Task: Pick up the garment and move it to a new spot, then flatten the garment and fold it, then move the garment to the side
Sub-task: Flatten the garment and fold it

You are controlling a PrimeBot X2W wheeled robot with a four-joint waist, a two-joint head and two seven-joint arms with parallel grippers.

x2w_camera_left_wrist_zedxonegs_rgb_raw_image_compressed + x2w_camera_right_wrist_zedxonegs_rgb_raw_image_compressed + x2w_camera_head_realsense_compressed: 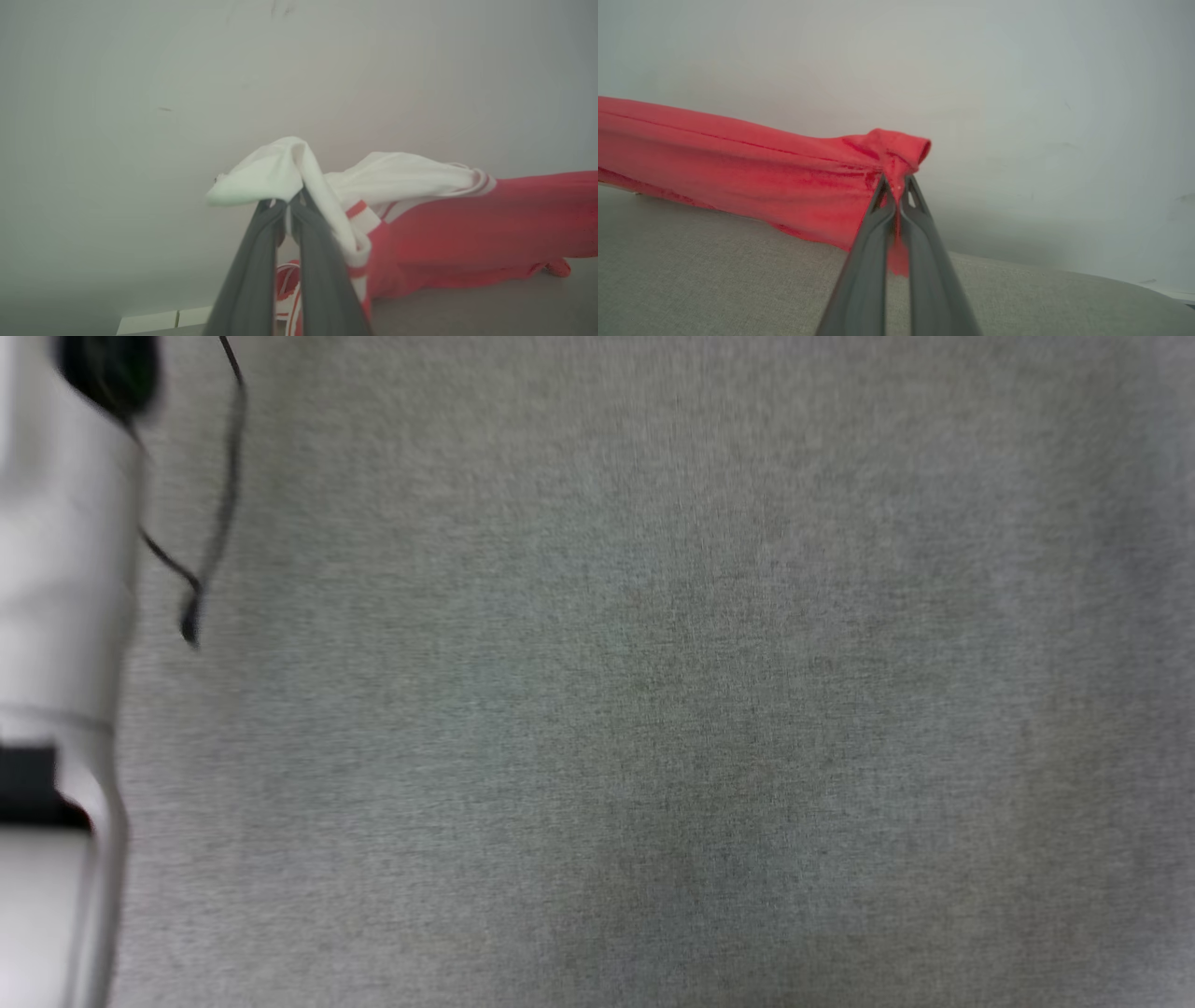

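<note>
Looking through the head view first, I get a blurred grey fabric surface [653, 709], a pale forearm [56, 569] at the left edge and a thin black cable [219, 504] beside it.

In the left wrist view, my left tool [289, 207] is pinched tight on a white sleeve of the garment [467, 224]. Its red body runs off to the right in front of a pale wall [140, 93].

In the right wrist view, my right tool [896, 186] is clamped tight on a bunched red corner of the garment, which hangs raised over the grey surface.

My worry is the grips. Each holds only a small fold, so pulling the arms apart too hard could tug the cloth free of one tool and drop the jersey in a heap. The sagging lower edge could also drag and roll under when I lower it.
</note>
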